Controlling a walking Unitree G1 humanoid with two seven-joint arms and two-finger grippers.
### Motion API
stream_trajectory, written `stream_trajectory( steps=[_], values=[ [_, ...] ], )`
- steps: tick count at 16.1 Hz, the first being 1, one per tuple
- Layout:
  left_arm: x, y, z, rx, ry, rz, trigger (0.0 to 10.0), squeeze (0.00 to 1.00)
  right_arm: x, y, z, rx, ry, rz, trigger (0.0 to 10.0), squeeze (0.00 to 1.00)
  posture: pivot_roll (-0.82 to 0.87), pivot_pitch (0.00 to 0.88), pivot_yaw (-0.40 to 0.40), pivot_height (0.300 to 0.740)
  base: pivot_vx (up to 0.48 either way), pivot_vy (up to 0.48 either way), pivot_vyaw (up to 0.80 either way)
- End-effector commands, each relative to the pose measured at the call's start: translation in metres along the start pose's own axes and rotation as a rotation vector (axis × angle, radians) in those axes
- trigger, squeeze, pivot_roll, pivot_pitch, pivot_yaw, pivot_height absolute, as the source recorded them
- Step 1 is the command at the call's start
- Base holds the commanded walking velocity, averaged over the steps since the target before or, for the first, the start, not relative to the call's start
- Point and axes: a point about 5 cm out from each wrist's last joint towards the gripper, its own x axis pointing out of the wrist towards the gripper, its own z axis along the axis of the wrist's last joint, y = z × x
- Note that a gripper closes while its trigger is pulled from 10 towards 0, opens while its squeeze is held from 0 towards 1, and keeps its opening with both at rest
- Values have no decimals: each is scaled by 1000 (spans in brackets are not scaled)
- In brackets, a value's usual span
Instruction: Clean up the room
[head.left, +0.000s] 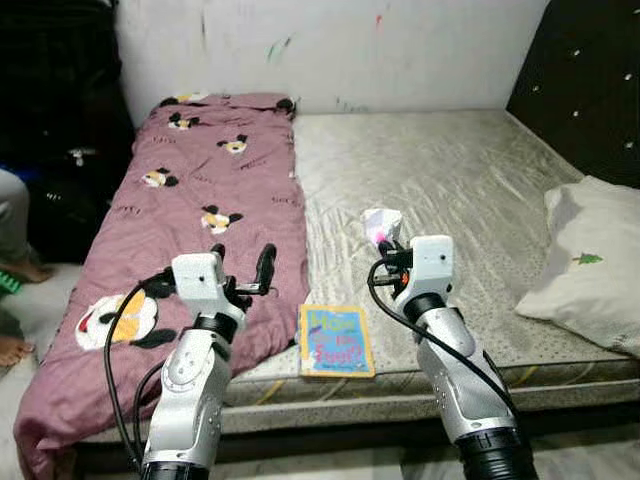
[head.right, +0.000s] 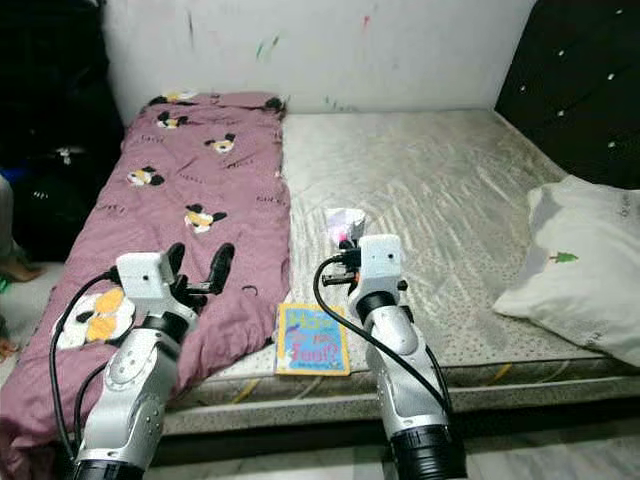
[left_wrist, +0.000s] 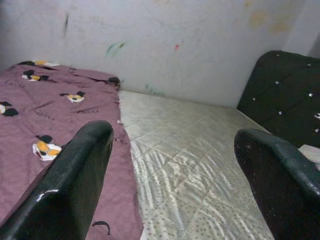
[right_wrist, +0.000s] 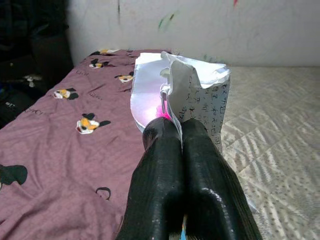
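My right gripper (head.left: 385, 250) is shut on a crumpled silver and white wrapper (head.left: 381, 224) with a pink patch, held above the grey mattress (head.left: 450, 170). In the right wrist view the wrapper (right_wrist: 175, 92) sticks up from between the two closed black fingers (right_wrist: 200, 165). My left gripper (head.left: 241, 266) stands open over the edge of the purple cartoon-print blanket (head.left: 190, 190), with nothing between its fingers (left_wrist: 75, 175). A colourful children's book (head.left: 336, 340) lies flat near the mattress's front edge, between my two arms.
A white pillow (head.left: 590, 265) with a small green tree print lies at the right of the bed. A dark padded headboard (head.left: 590, 80) stands behind it. A person's legs and bare feet (head.left: 15, 265) are at the far left beside dark bags (head.left: 60, 120).
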Motion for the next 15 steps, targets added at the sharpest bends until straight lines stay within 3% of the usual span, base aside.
stream_trajectory(
  steps=[1,15],
  values=[
    [2,-2,2,-1,-7,-15,10000,0,1,-1,1,-3,-1,3,10000,0,-46,0,12,740,330,0,0],
    [1,1,0,14,7,2,10000,0,0,-1,-3,16,10,-6,10000,0,-42,0,13,740,297,0,0]
  ],
)
